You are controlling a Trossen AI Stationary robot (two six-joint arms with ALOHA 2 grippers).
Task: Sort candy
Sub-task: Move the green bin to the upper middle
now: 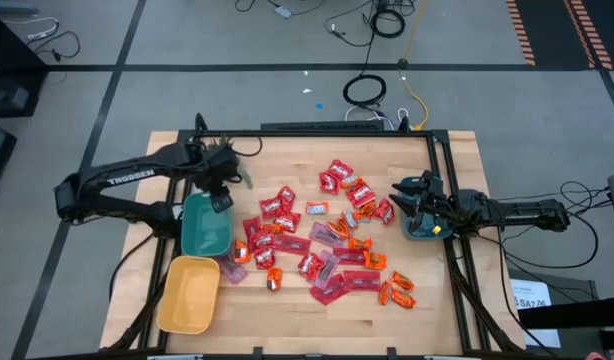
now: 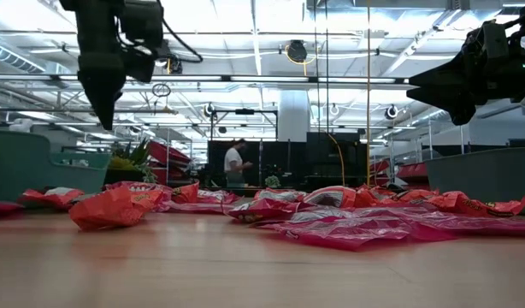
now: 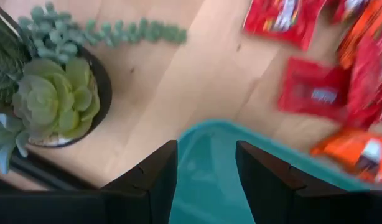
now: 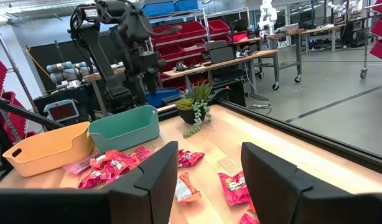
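Above the far end of the teal plastic bin [image 1: 205,226]: left gripper [image 1: 221,201] hanging over the rim, fingers [image 3: 155,180] parted with a clear gap, nothing between them; teal bin floor visible straight through the gap in the left wrist view. Just beyond the bin's far end, small potted green succulent plant [image 3: 51,93] in a dark round pot, standing on the wooden table [image 1: 287,150]. Against the teal bin's near end, yellow plastic bin [image 1: 188,293], at the table's near left corner.

At the right edge of the table: right gripper [image 1: 396,193] held off the surface, fingers [image 4: 157,177] apart, holding nothing, pointed across toward the bins and the left arm.

Between the two arms: wrapped candy [image 1: 327,240] scattered loose over the middle of the table. Red squarish packets, longer pinkish-red flat packets and small orange pieces mixed together, many overlapping. Nearest pieces lying just beside the teal bin's right wall; a few orange ones near the front right. Candy inside either bin: none.

Beyond the table, low view: a person [image 2: 235,162] standing far back in the room.
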